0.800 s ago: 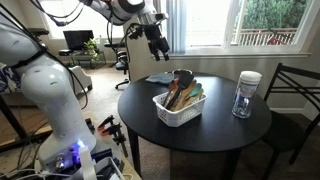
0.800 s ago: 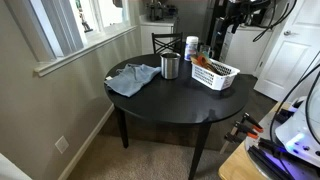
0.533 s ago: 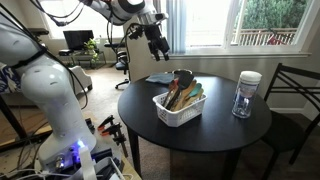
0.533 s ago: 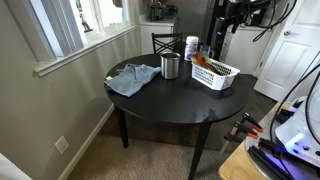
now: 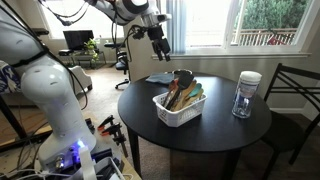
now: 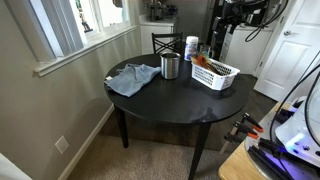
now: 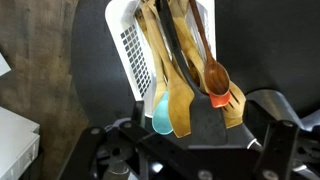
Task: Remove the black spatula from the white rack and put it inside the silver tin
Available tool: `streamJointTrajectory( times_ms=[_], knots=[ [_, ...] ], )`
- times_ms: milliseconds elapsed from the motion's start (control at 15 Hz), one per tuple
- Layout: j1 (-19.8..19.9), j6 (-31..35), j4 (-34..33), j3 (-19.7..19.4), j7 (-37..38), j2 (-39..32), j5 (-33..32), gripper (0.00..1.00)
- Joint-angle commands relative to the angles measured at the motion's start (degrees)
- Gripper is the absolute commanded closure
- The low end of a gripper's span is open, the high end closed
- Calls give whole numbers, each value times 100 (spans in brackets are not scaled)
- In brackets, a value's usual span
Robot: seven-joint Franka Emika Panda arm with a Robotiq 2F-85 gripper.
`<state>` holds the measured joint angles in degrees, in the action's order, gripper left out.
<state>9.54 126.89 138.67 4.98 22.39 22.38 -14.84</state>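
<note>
Tin [image 6: 170, 66] upright on table [image 6: 150, 100], near rack [image 6: 215, 73]. Spatula [image 7: 175, 45] in rack among wooden utensils, untouched. Gripper [image 5: 159, 47] high above table, fingers spread, empty. Barely shifted since a moment ago, so descent to spatula not begun.

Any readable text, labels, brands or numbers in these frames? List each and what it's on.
No readable text in any view.
Clear jar: any label is too small to tell.
Silver tin: no print visible, too small to be sure.
White rack: plain in the wrist view, no marking.
</note>
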Motion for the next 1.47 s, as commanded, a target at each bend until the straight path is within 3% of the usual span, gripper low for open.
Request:
streamJointTrajectory(
  times_ms=[0, 533, 867, 1133, 1400],
  knots=[
    [69, -109, -810, -70, 831, -996, 210, 0],
    [-309, -212, -2382, -567, 2048, -3032, 1365, 0],
    [-509, -392, -3182, -798, 2449, -3524, 1944, 0],
    [-596, -430, -3626, -967, 2740, -3682, 1830, 0],
    [-619, -1249, -4208, -1135, 2990, -4032, 1652, 0]
  ],
)
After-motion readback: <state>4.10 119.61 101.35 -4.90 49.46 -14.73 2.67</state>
